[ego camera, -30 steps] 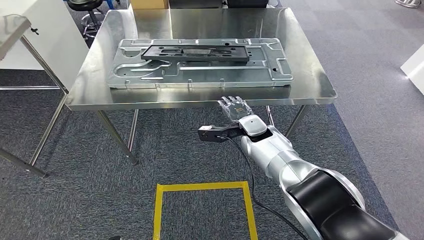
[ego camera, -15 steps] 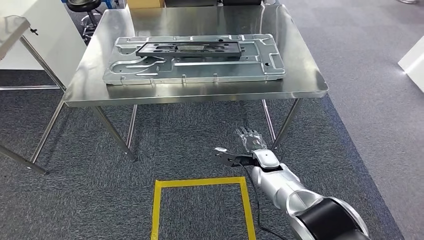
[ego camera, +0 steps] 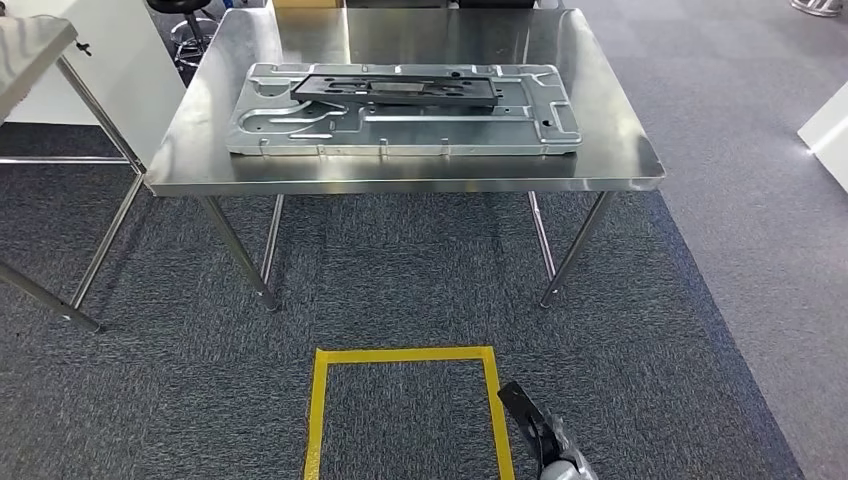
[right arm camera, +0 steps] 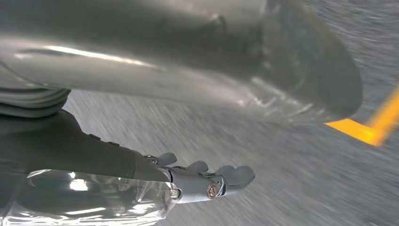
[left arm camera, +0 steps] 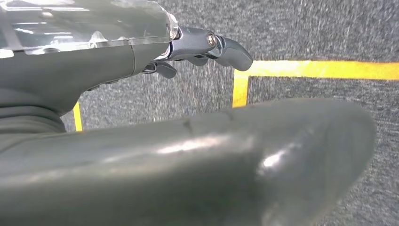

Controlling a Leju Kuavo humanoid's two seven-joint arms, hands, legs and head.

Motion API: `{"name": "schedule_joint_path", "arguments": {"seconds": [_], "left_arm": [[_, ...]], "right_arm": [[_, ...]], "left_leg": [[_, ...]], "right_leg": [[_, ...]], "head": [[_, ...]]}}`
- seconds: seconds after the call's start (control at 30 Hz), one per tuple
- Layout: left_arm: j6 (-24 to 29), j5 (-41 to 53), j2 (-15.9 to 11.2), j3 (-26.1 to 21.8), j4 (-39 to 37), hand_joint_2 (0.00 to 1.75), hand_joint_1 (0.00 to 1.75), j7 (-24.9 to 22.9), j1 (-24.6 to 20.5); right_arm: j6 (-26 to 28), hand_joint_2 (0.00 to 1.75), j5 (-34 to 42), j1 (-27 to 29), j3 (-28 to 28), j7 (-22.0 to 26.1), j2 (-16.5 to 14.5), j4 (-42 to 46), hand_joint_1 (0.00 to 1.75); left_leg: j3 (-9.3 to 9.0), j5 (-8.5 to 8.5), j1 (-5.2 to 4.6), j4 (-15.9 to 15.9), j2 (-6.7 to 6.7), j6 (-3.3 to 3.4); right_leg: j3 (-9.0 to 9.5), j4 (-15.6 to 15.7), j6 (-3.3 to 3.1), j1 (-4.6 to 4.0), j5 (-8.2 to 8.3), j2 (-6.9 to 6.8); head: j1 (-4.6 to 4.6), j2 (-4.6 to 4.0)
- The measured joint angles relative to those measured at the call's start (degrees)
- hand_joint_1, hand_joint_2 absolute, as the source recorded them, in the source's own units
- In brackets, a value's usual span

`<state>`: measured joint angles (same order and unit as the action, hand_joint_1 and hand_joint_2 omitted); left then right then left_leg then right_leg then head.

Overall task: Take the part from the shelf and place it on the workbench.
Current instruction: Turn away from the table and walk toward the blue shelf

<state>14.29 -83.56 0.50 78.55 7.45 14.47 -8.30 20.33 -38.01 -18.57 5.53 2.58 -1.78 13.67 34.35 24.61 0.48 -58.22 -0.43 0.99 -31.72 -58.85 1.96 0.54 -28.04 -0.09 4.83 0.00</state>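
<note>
A long black part (ego camera: 395, 90) lies flat on a large silver stamped plate (ego camera: 400, 135), which rests on the steel workbench (ego camera: 615, 155) ahead of me. My right hand (ego camera: 548, 450) hangs low at the bottom of the head view, far below and in front of the bench. In the right wrist view the right hand (right arm camera: 141, 174) has its fingers stretched out over blurred carpet and holds nothing. In the left wrist view my left hand (left arm camera: 141, 61) also has its fingers (left arm camera: 221, 47) apart over the carpet, with nothing in it.
A yellow taped square (ego camera: 405, 400) marks the grey carpet in front of the bench. Part of another steel table (ego camera: 40, 50) stands at the left edge, with a white cabinet (ego camera: 130, 60) behind it. A stool base (ego camera: 185, 15) is at the back left.
My right arm has dropped from the workbench's front edge down to the bottom of the picture. The plate and black part lie as before; the camera has shifted a little.
</note>
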Motion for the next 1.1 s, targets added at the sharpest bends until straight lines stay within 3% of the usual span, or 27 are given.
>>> {"name": "schedule_joint_path", "arguments": {"seconds": [0.1, 0.17, 0.2, 0.3, 0.33, 0.37, 0.4, 0.47, 0.5, 0.53, 0.63, 0.7, 0.8, 0.83, 0.87, 0.93, 1.0, 1.07, 1.1], "left_arm": [[0.1, 0.0, 0.0, 0.0, 0.0, 0.00, 0.00, 0.0, -0.1], [0.1, 0.0, -0.1, 0.1, 0.0, 0.00, 0.00, 0.0, -0.1], [0.0, 0.0, -0.1, 0.1, 0.0, 0.00, 0.00, 0.1, -0.1], [0.0, 0.0, -0.1, 0.4, 0.0, 0.00, 0.00, 0.2, -0.2], [0.0, 0.0, -0.1, 0.5, 0.0, 0.00, 0.00, 0.2, -0.2], [0.1, 0.0, -0.1, 0.5, 0.0, 0.00, 0.00, 0.2, -0.2], [0.1, 0.0, -0.1, 0.6, 0.0, 0.00, 0.00, 0.2, -0.2], [0.1, 0.0, -0.1, 0.7, 0.0, 0.00, 0.00, 0.2, -0.4], [0.1, 0.0, -0.1, 0.8, 0.0, 0.00, 0.00, 0.2, -0.6], [0.1, 0.0, 0.0, 0.9, 0.0, 0.00, 0.00, 0.2, -0.7], [0.1, 0.0, 0.1, 1.0, 0.0, 0.00, 0.00, 0.2, -0.9], [0.1, 0.0, 0.2, 1.1, 0.0, 0.00, 0.00, 0.2, -1.0], [0.1, 0.0, 0.2, 1.1, 0.0, 0.00, 0.00, 0.1, -1.0], [0.1, 0.0, 0.2, 1.2, 0.0, 0.00, 0.00, -0.1, -1.0], [0.1, 0.0, 0.2, 1.3, 0.0, 0.00, 0.00, -0.3, -1.0], [0.1, 0.0, 0.2, 1.5, 0.0, 0.00, 0.00, -0.7, -1.0], [0.0, 0.0, 0.2, 1.6, 0.0, 0.00, 0.00, -1.0, -1.1], [0.0, 0.0, 0.2, 1.8, 0.0, 0.00, 0.00, -1.1, -1.1], [0.0, 0.0, 0.2, 1.9, 0.0, 0.00, 0.00, -1.1, -1.2]], "right_arm": [[-1.5, 0.00, 1.5, 2.4, 3.8, -1.1, -0.5, -0.5, 0.00], [-3.6, 0.00, 3.3, 3.7, 6.2, -3.3, -1.1, -0.8, 0.00], [-4.6, 0.00, 4.4, 4.5, 7.4, -4.5, -1.5, -1.0, 0.00], [-7.3, 0.00, 8.5, 7.5, 11.2, -7.7, -2.9, -1.7, 0.00], [-8.3, 0.00, 10.0, 8.6, 12.6, -8.5, -3.4, -2.0, 0.00], [-9.4, 0.00, 11.3, 9.6, 14.1, -9.1, -3.9, -2.2, 0.00], [-10.5, 0.00, 12.3, 10.6, 15.5, -9.6, -4.3, -2.4, 0.00], [-11.9, 0.00, 13.2, 11.9, 17.8, -10.0, -5.2, -2.7, 0.00], [-12.3, 0.00, 13.4, 12.2, 18.5, -10.2, -5.5, -2.8, 0.00], [-12.5, 0.44, 13.4, 12.4, 19.1, -10.3, -5.7, -2.9, 0.00], [-12.8, 1.75, 13.6, 12.8, 20.3, -10.7, -6.0, -3.0, 0.00], [-12.7, 1.75, 14.5, 13.0, 21.2, -11.3, -6.0, -3.1, 0.00], [-11.3, 1.75, 16.9, 13.2, 23.2, -12.3, -6.3, -3.2, 0.00], [-10.6, 1.31, 17.4, 13.2, 24.0, -12.7, -6.4, -3.2, 0.00], [-10.1, 0.87, 17.4, 13.3, 24.5, -13.1, -6.5, -3.3, 0.00], [-9.3, 0.00, 16.2, 13.5, 25.0, -14.0, -6.7, -3.3, 0.00], [-9.0, 0.87, 14.2, 13.4, 25.0, -14.8, -6.7, -3.3, 0.00], [-8.9, 1.75, 12.3, 13.5, 24.7, -15.3, -6.7, -3.3, 0.00], [-8.8, 1.75, 11.2, 13.5, 24.3, -15.4, -6.7, -3.3, 0.00]], "left_leg": [[0.08, -0.44, -0.16, 0.2, 0.28, -1.09], [0.54, 0.61, -0.08, -0.9, 0.27, -1.67], [1.28, 2.36, -0.04, -2.9, 0.26, -1.88], [4.61, 9.33, 0.17, -13.5, 0.27, -2.35], [4.84, 10.28, 0.18, -15.5, 0.28, -2.43], [4.00, 10.14, 0.18, -15.4, 0.28, -2.41], [1.98, 9.05, 0.18, -12.8, 0.28, -2.29], [-3.60, 6.50, 0.04, -4.2, 0.26, -1.72], [-5.50, 5.73, -0.09, -0.8, 0.25, -1.36], [-6.44, 5.43, -0.23, 1.0, 0.24, -1.02], [-6.17, 4.62, -0.35, 1.6, 0.35, 0.01], [-5.72, 3.64, -0.15, 2.0, 0.55, 0.83], [-4.35, 2.57, -0.15, 1.9, 0.76, 1.38], [-3.83, 2.30, -0.17, 1.8, 0.78, 1.34], [-3.36, 2.10, -0.18, 1.6, 0.79, 1.26], [-2.68, 1.82, -0.15, 1.2, 0.79, 1.01], [-2.29, 1.63, -0.26, 0.8, 0.82, 0.59], [-2.00, 1.37, -0.38, 0.6, 0.86, -0.05], [-1.92, 1.17, -0.40, 0.7, 0.88, -0.43]], "right_leg": [[0.22, 1.4, -1.16, -0.25, 0.67, 0.22], [0.05, 1.8, -2.02, -0.02, 1.37, 0.07], [-0.13, 2.1, -2.43, 0.11, 1.74, -0.06], [-1.14, 2.0, -2.91, -0.07, 2.45, -0.42], [-1.55, 1.9, -2.90, -0.16, 2.65, -0.49], [-1.95, 1.7, -2.88, -0.23, 2.86, -0.53], [-2.30, 1.6, -2.82, -0.29, 3.06, -0.50], [-2.84, 1.2, -2.54, -0.45, 3.44, -0.34], [-3.05, 1.1, -2.29, -0.53, 3.65, -0.26], [-3.19, 1.0, -2.00, -0.58, 3.86, -0.20], [-3.37, 1.1, -0.93, -0.41, 4.41, -0.10], [-4.34, -1.2, -0.28, -0.28, 2.23, 0.03], [-7.90, -11.2, 0.41, 0.08, -4.71, 0.10], [-8.42, -13.7, 0.60, 0.18, -5.83, 0.10], [-7.97, -14.2, 0.72, 0.26, -5.88, 0.08], [-3.83, -8.8, 0.67, 0.38, -3.33, 0.05], [0.83, -1.1, 0.12, 0.27, -1.21, 0.07], [2.21, 1.9, -0.59, -0.06, -0.78, 0.09], [2.04, 1.9, -0.98, -0.18, -0.50, 0.10]], "head": [[0.00, 0.00], [0.00, 0.00], [0.00, 0.00], [0.00, 0.00], [0.00, 0.00], [0.00, 0.00], [0.00, 0.00], [0.00, 0.00], [0.00, 0.00], [0.00, 0.00], [0.00, 0.00], [-0.01, 0.00], [0.00, 0.00], [0.00, 0.00], [0.00, 0.00], [0.00, 0.00], [0.00, 0.00], [0.00, 0.00], [0.00, 0.00]]}}
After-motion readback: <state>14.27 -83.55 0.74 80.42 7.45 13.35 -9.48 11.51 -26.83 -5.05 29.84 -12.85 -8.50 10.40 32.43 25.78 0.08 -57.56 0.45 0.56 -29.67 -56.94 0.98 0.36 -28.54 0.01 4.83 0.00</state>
